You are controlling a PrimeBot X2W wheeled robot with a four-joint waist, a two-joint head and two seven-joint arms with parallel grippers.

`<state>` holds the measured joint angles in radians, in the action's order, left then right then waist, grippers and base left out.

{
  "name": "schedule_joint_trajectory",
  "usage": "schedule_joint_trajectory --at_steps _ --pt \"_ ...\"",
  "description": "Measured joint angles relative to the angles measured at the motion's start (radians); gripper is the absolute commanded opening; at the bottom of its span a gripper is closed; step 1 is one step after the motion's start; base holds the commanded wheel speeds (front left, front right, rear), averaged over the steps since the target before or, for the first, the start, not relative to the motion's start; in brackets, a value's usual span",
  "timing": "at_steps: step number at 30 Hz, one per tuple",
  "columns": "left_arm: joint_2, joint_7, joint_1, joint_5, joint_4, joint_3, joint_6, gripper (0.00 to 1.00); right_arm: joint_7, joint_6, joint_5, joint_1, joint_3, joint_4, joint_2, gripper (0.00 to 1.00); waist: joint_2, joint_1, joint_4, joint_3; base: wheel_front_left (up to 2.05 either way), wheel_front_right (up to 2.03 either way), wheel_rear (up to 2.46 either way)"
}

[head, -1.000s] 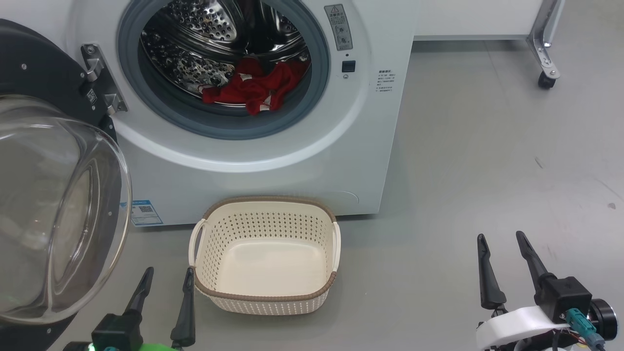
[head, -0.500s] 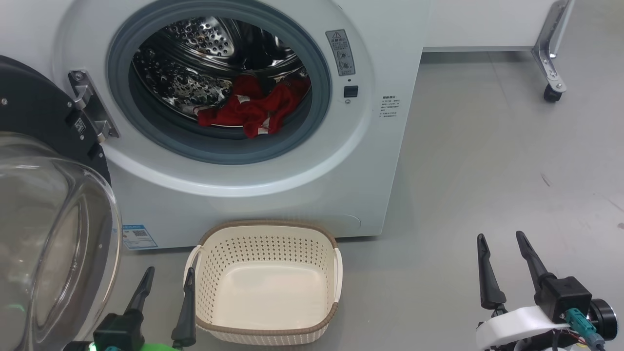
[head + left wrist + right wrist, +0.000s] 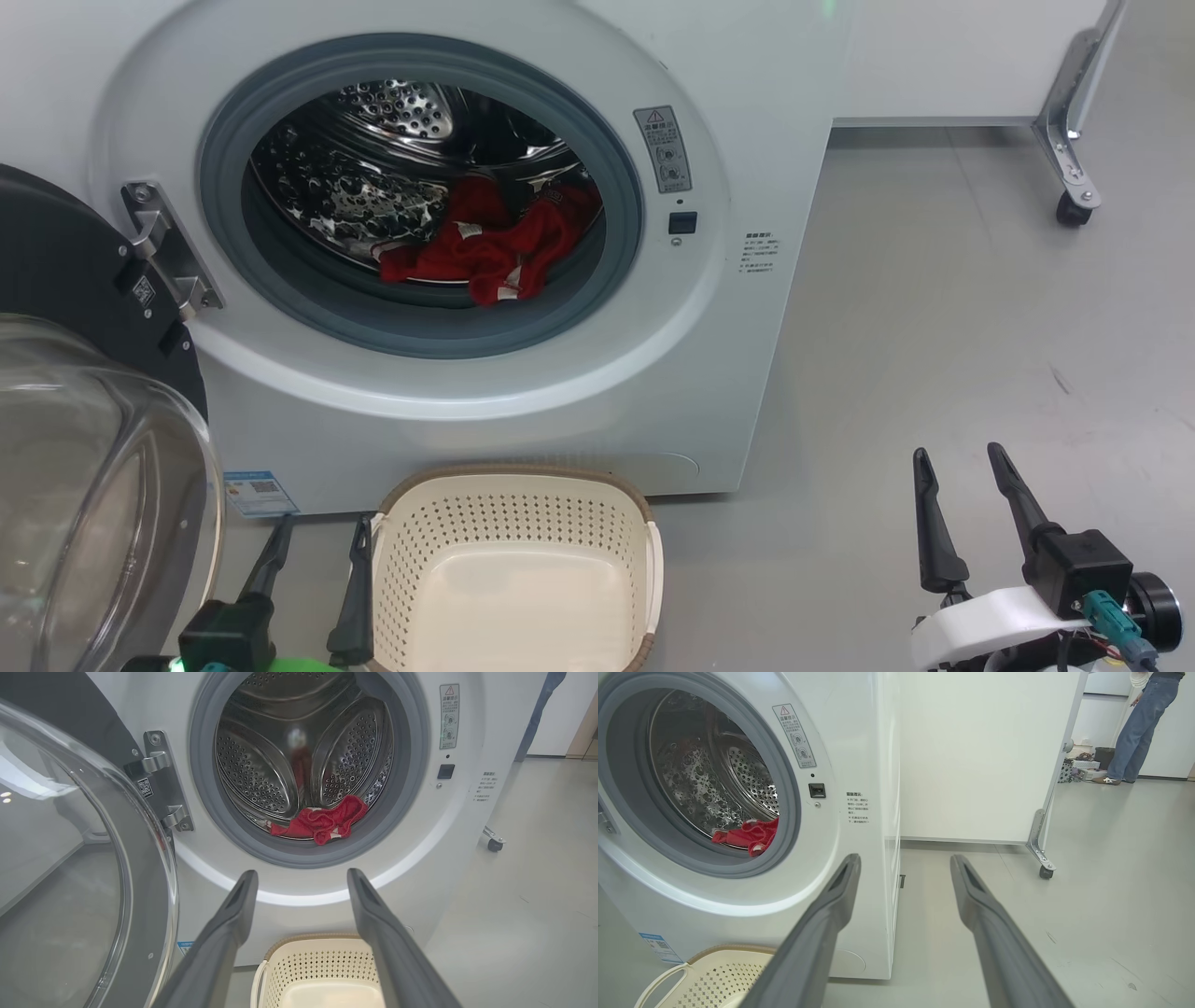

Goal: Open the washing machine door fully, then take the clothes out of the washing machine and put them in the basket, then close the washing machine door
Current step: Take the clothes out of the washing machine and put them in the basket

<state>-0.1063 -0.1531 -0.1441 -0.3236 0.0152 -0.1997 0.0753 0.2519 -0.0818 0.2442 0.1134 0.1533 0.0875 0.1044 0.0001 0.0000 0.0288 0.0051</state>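
Red clothes (image 3: 490,257) lie low in the drum (image 3: 373,187) of the washing machine (image 3: 560,420), up ahead of the left gripper (image 3: 322,525), their lower edge in plain view inside the grey door ring (image 3: 420,331). Left jaws are spread apart with nothing between them. The right gripper (image 3: 960,453) is the same deal, spread and empty over bare floor (image 3: 980,327).

The basket (image 3: 523,471) sits just right of the left fingers, its near end cut off by the head view's bottom edge. Can't tell if the closer finger touches its handle.

The washing machine door (image 3: 65,271) hangs swung out left of the left jaws, its glass bowl (image 3: 93,523) chopped off at the frame edge. The label text (image 3: 761,254) is too small to read. In the right wrist view, a person (image 3: 1134,732) stands far beyond the jaws, upper body cut off.
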Motion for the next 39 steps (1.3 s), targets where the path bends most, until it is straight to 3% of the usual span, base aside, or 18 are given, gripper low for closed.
schedule_joint_trajectory --at_steps 25,39 --pt "-0.001 0.007 0.0 0.0 -0.003 0.006 0.008 1.0 0.0 0.0 0.0 0.0 0.003 -0.002 -0.002 1.0 0.0 0.0 0.005 0.012 0.15 -0.15 0.0" --pt "0.001 0.035 0.053 -0.002 -0.003 0.002 0.009 1.0 0.0 0.002 -0.006 -0.015 0.009 -0.047 0.011 1.0 0.0 0.0 -0.021 0.093 0.0 0.0 0.0"
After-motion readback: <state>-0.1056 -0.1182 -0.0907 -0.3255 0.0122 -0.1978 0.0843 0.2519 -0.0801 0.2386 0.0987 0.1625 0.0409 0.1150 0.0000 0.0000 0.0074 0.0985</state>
